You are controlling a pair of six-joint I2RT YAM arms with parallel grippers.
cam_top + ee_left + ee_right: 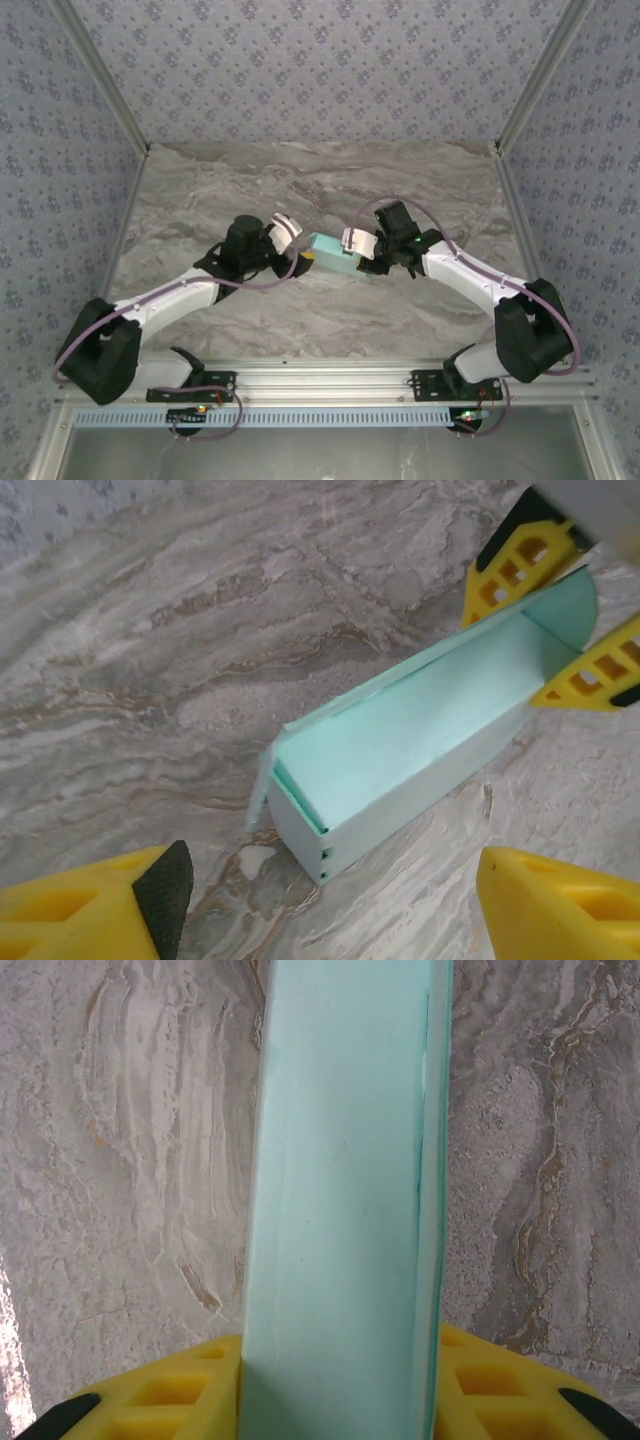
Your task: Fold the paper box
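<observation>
spotted the box (328,252) pretty much dead centre of the marble table (300,180) in the top view, stretched between 9 and 3 o'clock with an arm coming in on each end. left gripper (300,245) moving just off the box's 9 o'clock end, right gripper (350,250) on the 3 o'clock end. from the left wrist: looking at a turquoise box (400,740) already shaped into a long trough, open on top, running from about 7 o'clock up to 1 o'clock across the table (150,660). got a small flap (260,790) poking out loose at the near end and a rounded tab (570,610) standing up at the far end. left gripper (330,905) spread wide, yellow fingers (90,910) down in the 7 and 5 o'clock corners, clear of the card, holding nothing. right gripper (560,620) up at 1 o'clock, pinched narrow across the far end, one finger against each long wall. same deal from the right wrist: box (340,1160) shooting straight up to 12 o'clock from between the fingers (170,1400), right gripper (340,1405) squeezed on it from both sides, table (130,1160) behind. no telling if touching the marble underneath or hanging just above.
</observation>
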